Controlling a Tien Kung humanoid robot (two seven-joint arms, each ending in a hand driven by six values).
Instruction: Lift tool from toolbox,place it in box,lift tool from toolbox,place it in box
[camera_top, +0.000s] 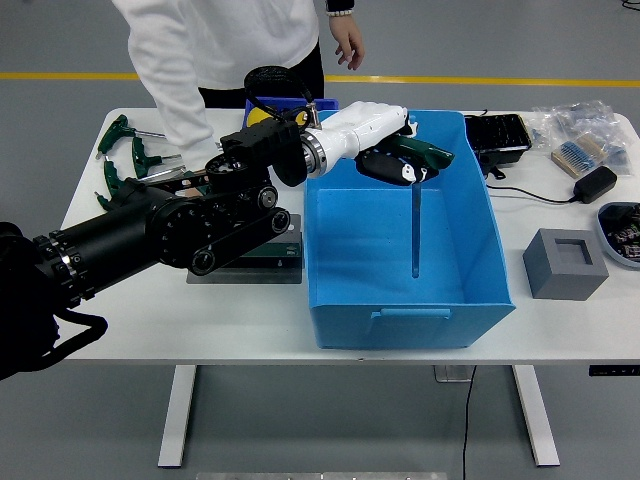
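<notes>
My left hand (385, 150), white with black fingers, is shut on a green-handled T-wrench (417, 155) over the blue box (400, 300). The tool's long metal shaft (415, 230) hangs straight down inside the box, its tip near the floor. The black left arm (170, 235) stretches across the table and covers most of the green tool holder (285, 252) on its grey base, left of the box. More green-handled T-wrenches (125, 150) lie at the table's far left. My right arm is out of the picture.
A person in white stands at the far side; one hand (348, 40) hangs above the table. A grey foam block (565, 262) sits right of the box. A black tray (500, 135), a power adapter (597, 183), bagged parts (580, 130) and a bin (620, 230) fill the right.
</notes>
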